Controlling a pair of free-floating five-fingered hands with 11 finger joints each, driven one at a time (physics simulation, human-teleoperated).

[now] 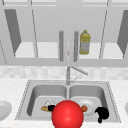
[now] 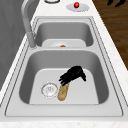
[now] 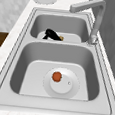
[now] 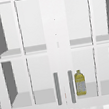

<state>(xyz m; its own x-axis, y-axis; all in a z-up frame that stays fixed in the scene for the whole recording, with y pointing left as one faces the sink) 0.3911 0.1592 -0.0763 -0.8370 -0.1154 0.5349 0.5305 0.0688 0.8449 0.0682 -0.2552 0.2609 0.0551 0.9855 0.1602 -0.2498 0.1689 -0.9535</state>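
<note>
In the left basin (image 2: 82, 60) a brown bread loaf (image 2: 63, 92) lies beside the drain (image 2: 49, 89). My left hand (image 2: 72, 75) reaches down onto the loaf's upper end with fingers held out and thumb spread wide. From the front the left hand (image 1: 51, 108) sits by the loaf (image 1: 44, 108), and the right side view has that hand (image 3: 51, 34) with the loaf's tip (image 3: 61, 38) poking out. My right hand (image 1: 102, 113) hovers at the sink's front right corner, fingers relaxed, holding nothing. The same right hand (image 2: 116, 2) hangs over the floor.
A white plate (image 3: 65, 88) with a small orange item (image 3: 57, 76) lies in the right basin. A large red ball (image 1: 67, 115) covers the sink's front middle. The faucet (image 1: 68, 75) stands behind the divider. A yellow bottle (image 4: 80, 83) stands in the glass-doored cabinet. Plates (image 1: 3, 110) rest on both counters.
</note>
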